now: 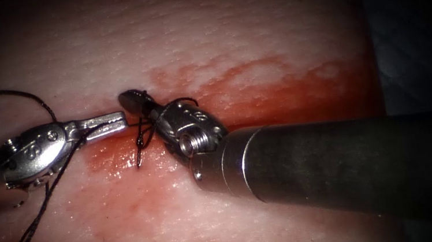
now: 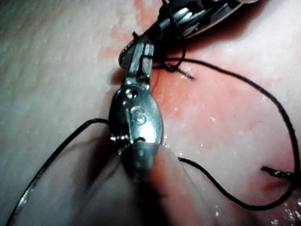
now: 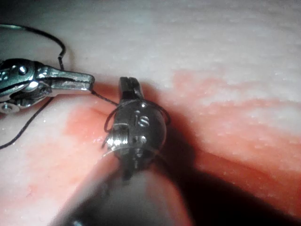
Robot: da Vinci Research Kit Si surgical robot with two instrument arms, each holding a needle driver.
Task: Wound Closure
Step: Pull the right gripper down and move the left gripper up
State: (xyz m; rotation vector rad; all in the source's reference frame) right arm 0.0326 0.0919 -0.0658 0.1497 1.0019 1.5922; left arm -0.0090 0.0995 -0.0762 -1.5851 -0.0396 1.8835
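While your left tool (image 1: 110,121) keeps its jaws pressed together on the thread (image 1: 39,218), your right tool (image 1: 133,101) sits tip to tip beside it, jaws closed, thread looped round its wrist. The needle is beside your left tool. Beneath both tools, red fluid (image 1: 281,92) stains the tissue (image 1: 210,16).

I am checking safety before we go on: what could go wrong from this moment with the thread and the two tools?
1. The thin dark thread is looped around the right arm's silver tool near its wrist; it could snag there.
2. The left arm's silver tool, its jaws shut, seems to hold the thread; a strong pull might tear the pale, red-stained tissue.
I cannot tell what the right tool holds, but the needle is beside the left tool.
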